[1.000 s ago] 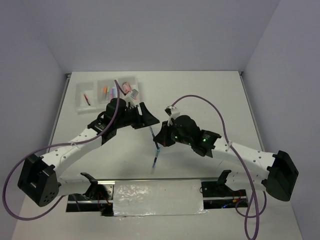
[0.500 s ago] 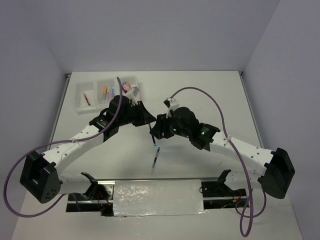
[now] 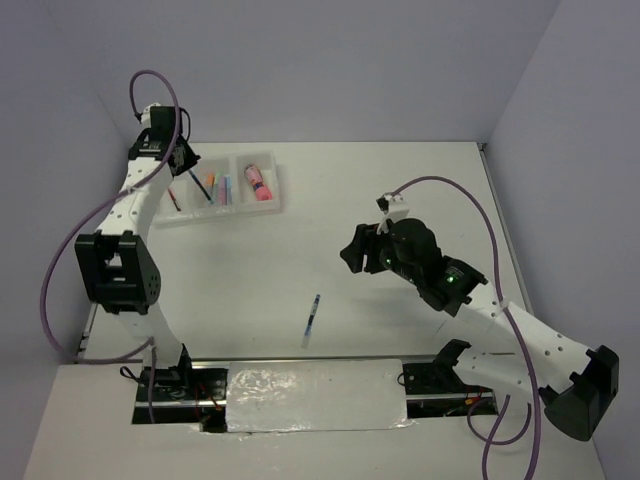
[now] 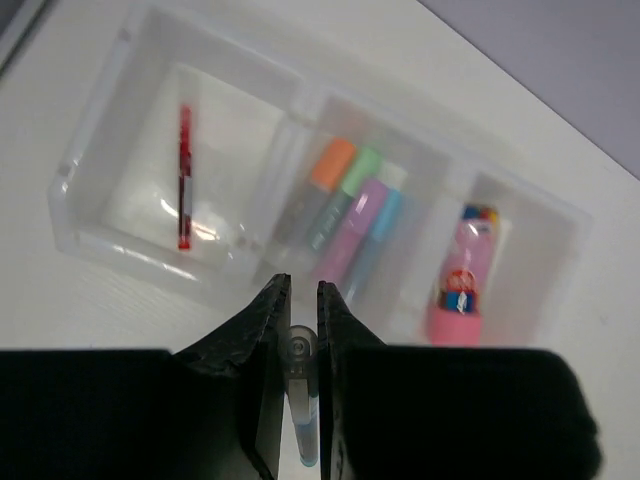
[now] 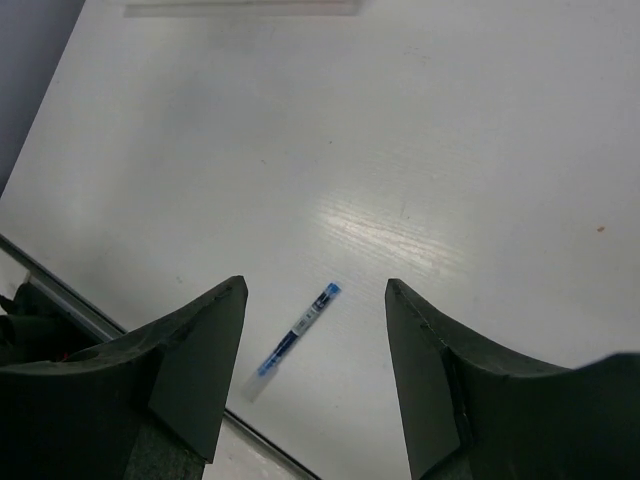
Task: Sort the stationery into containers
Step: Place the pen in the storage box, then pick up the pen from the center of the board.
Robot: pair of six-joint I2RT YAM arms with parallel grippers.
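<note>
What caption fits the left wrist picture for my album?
Left gripper pinches a blue pen near three bins holding a red pen, highlighters and a pink tube.

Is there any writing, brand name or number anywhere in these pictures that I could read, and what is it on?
No text can be read anywhere.
Pink tube: a colourful printed label, too blurred to read.
Blue pen lying loose: too small to show any print.
Red pen and highlighters: no legible marks.
</note>
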